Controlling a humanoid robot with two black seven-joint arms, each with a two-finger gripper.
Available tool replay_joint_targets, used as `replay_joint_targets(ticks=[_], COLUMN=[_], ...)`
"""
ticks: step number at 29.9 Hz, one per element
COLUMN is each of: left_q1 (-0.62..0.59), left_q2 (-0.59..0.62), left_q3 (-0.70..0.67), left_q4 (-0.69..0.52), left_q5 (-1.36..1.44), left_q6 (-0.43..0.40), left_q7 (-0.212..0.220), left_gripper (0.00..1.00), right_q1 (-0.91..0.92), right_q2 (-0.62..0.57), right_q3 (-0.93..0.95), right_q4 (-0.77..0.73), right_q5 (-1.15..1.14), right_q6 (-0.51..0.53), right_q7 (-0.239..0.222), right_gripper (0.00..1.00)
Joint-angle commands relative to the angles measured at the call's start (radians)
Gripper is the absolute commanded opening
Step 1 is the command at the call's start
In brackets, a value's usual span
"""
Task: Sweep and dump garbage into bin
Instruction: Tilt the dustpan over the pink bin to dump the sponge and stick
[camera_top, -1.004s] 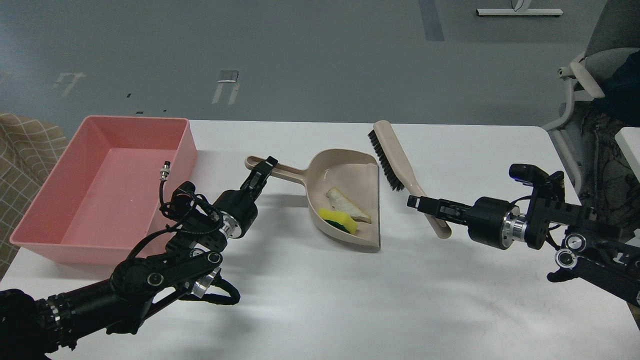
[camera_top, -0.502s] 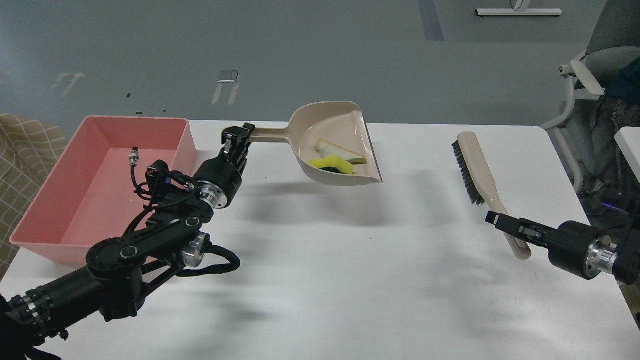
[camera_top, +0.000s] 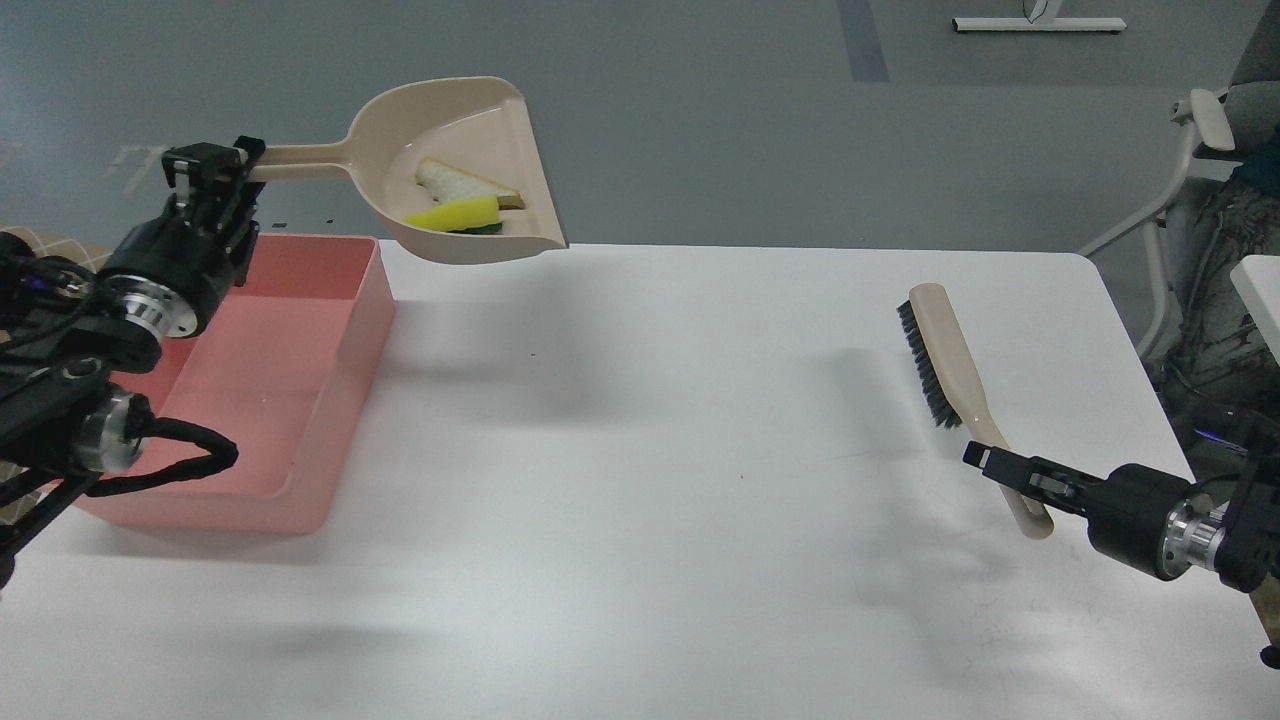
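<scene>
My left gripper (camera_top: 212, 166) is shut on the handle of the beige dustpan (camera_top: 470, 175) and holds it high, just past the right far corner of the pink bin (camera_top: 345, 345). The garbage lies in the pan: a yellow sponge chunk (camera_top: 452, 214) and a pale bread slice (camera_top: 462, 184). My right gripper (camera_top: 995, 467) is shut on the handle of the beige brush (camera_top: 945, 365), which rests low at the right of the table, bristles facing left.
The white table (camera_top: 650, 450) carries the bin at its left edge. A grey chair (camera_top: 1215, 160) stands off the table's right far corner. Grey floor lies beyond the far edge.
My left arm has lifted the dustpan with both pieces from the table up and left toward the bin. My right arm has carried the brush right and toward me, away from the middle.
</scene>
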Motion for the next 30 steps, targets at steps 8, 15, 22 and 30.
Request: replay_joint_targets(ticks=[8,15,22,30], left_q1=[0.21,0.249,0.258,0.258], left_q2=[0.273,0.391,0.437,0.457], left_q3=[-0.129,-0.114,-0.073,0.028], left_q4=[0.113,0.185,0.225,0.225], left_q5=[-0.047,-0.002,0.156,0.448], left_q6=[-0.144,-0.147,-0.133,0.052], left_q7=[-0.13,-0.232,-0.232,-0.232], left_gripper=[0.0,0.0,0.0,0.0], right_q1=[0.0,-0.001,-0.001,-0.001], right_q2=[0.009,0.009,0.017,0.022], right_q3=[-0.006,-0.006,-0.005,-0.005], right_q4=[0.005,0.017,0.015,0.017], right_q5=[0.0,0.0,0.0,0.0], right_q6=[0.0,0.0,0.0,0.002], right_q7=[-0.002,-0.002,-0.002,-0.002], right_gripper=[0.0,0.0,0.0,0.0])
